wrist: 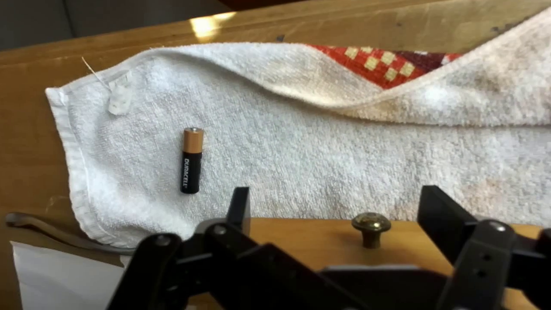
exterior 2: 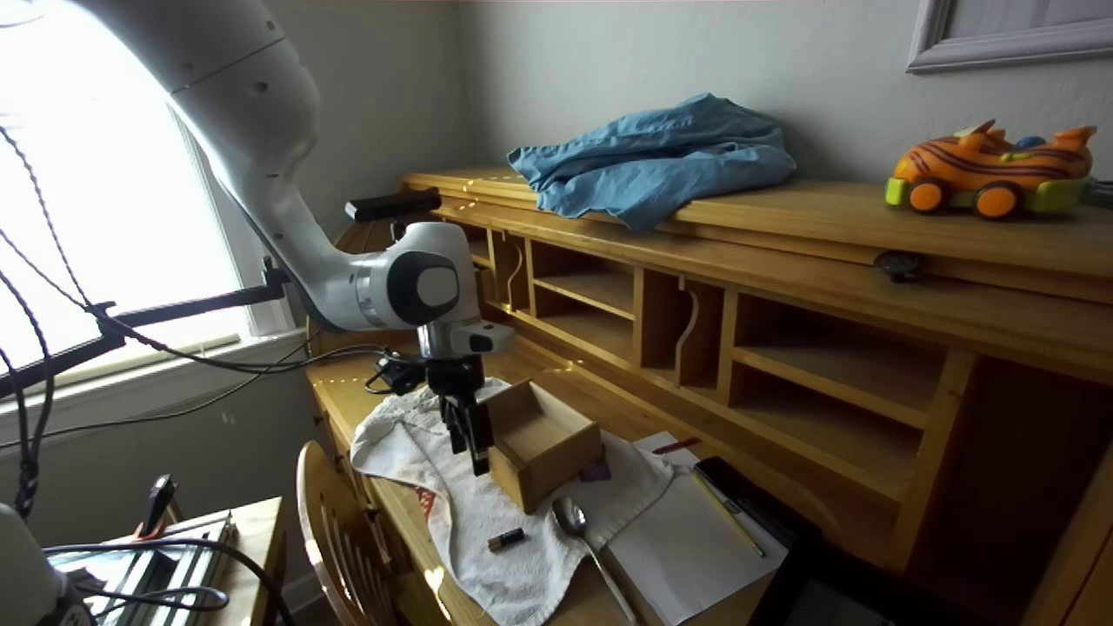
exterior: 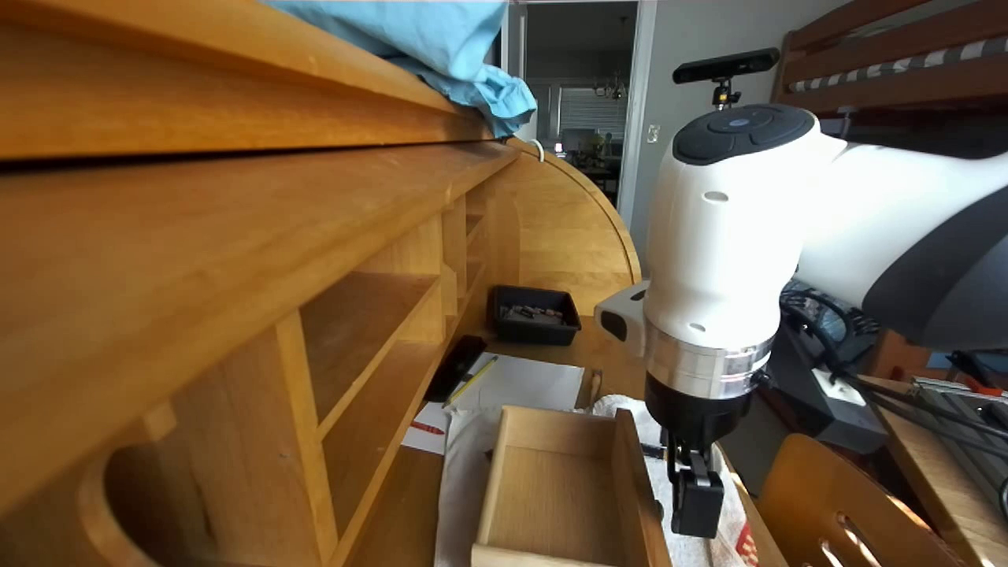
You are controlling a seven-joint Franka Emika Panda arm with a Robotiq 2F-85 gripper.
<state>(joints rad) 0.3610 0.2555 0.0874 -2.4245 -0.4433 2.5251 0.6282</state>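
My gripper (wrist: 335, 193) is open, its black fingers spread wide on either side of a brass knob (wrist: 371, 228) without touching it, as far as I can tell. That knob sticks out from the front of a small wooden drawer (exterior 2: 539, 435), which lies apart from the desk's compartments with its hollow upward. In both exterior views the gripper (exterior: 697, 504) points down beside the drawer front. Beneath is a white towel (wrist: 301, 159), folded at one edge to show a red checked patch (wrist: 379, 66). A copper-topped black battery (wrist: 192, 161) rests on the towel, left of the fingers in the wrist view.
Near the drawer lie a spoon (exterior 2: 570, 516), white paper (exterior 2: 687, 565) and a yellow pencil (exterior 2: 729, 515). A black bin (exterior: 543, 335) with small items stands further along the desk. Wooden cubbies (exterior 2: 826, 348) line its back; a chair (exterior: 835, 504) stands at its front.
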